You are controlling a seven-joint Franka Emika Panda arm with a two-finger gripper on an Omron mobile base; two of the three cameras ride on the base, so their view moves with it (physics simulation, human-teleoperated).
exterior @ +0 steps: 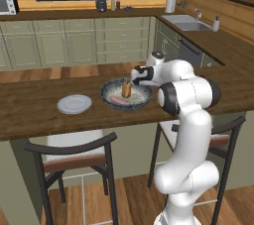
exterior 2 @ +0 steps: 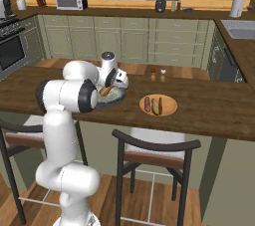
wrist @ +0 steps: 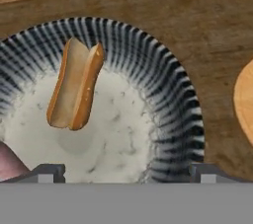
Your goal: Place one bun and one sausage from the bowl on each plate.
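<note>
Bun beyond open gripper

place: home kitchen | cues: sink, microwave, cabinets, wooden counter

You are looking at a glazed-looking ceramic bowl, its speckled pale inside smooth and its wall streaked dark. It is sitting on a dark, grained wooden counter with a matt finish. The bun is showing a soft, matt, bread-like crust.
</note>
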